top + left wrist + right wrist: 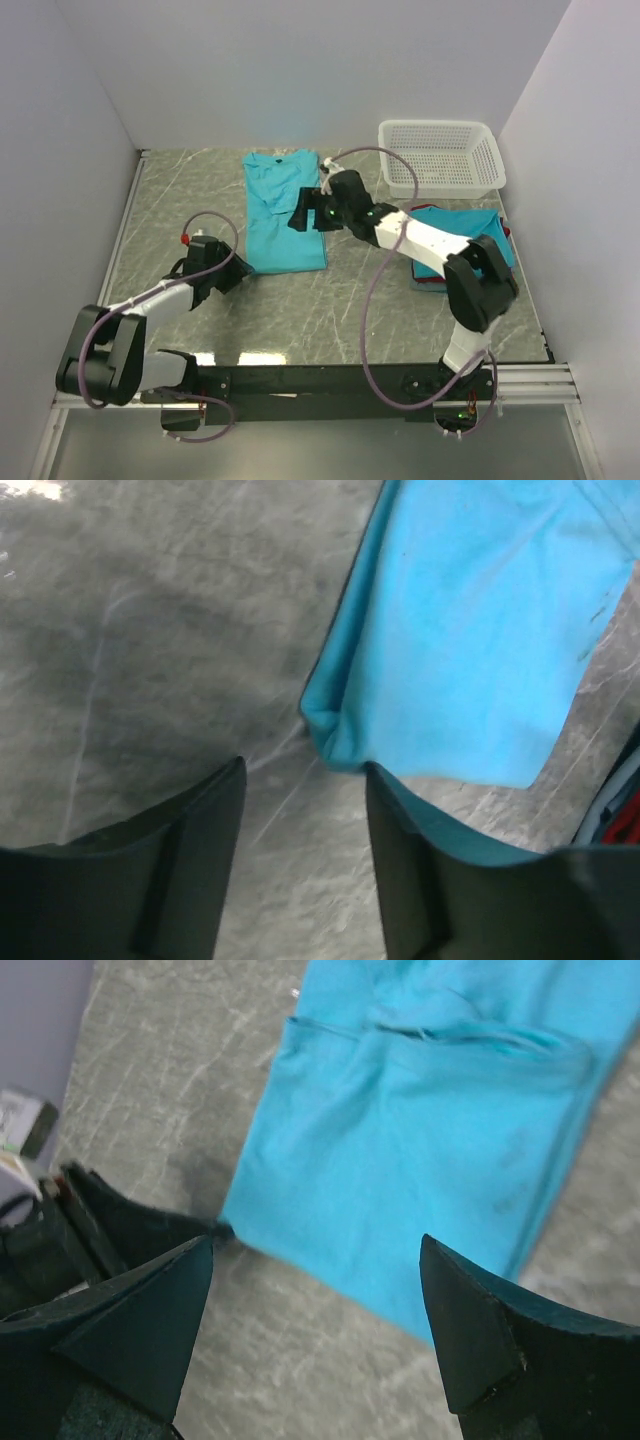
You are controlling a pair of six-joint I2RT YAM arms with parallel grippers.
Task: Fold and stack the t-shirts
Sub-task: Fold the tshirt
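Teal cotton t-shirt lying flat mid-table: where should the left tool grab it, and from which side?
Probably the near-left hem corner of the teal cotton t-shirt. The cloth doubles into a raised fold there, off the marbled grey table. Bring the left tool in low from the shirt's left, one finger either side of that fold.

matt teal cloth t-shirt (285,225); glossy grey marbled table (350,305); white plastic mesh basket (440,127).
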